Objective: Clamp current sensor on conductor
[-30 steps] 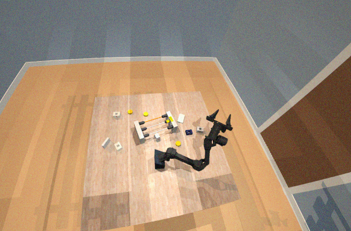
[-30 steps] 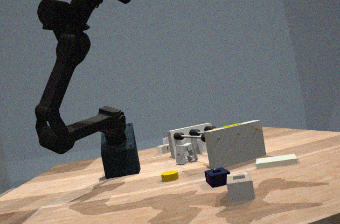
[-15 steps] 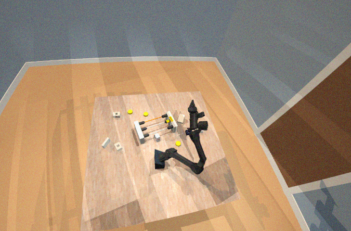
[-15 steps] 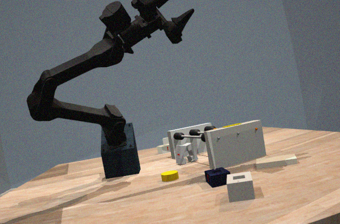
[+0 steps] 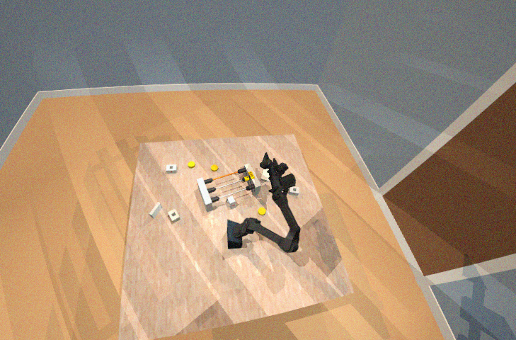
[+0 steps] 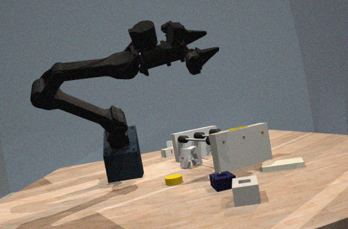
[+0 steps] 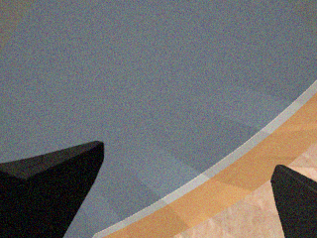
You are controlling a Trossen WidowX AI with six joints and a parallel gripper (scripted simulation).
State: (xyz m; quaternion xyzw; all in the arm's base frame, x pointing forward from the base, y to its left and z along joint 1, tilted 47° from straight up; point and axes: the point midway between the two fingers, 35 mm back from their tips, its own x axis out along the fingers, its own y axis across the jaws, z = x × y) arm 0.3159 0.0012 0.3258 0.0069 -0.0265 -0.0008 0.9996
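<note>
The open split-core sensor [image 5: 229, 199] [image 6: 189, 157] is a small grey clamp with a red mark. It stands on the table beside the fixture, on the side toward the arm's base. The fixture holds three conductors between two white end plates [image 5: 204, 193] [image 6: 240, 147]. The far conductor is orange [image 5: 225, 175]. A yellow marker [image 5: 250, 175] [image 6: 237, 128] sits on the nearer end plate. My gripper [image 5: 272, 162] [image 6: 210, 41] [image 7: 192, 165] is open and empty. It hangs high above the table past that end plate, well clear of the sensor. The wrist view shows mostly grey background, with my fingertips and a little of the table and floor.
Yellow discs [image 5: 191, 163] [image 5: 214, 167] [image 5: 261, 210] [image 6: 174, 179] lie around the fixture. White cubes [image 5: 170, 168] [image 5: 173, 215] [image 6: 246, 190], a navy cube [image 6: 222, 181], a pale slab [image 6: 282, 164] and a small white block [image 5: 155, 210] also lie on the table.
</note>
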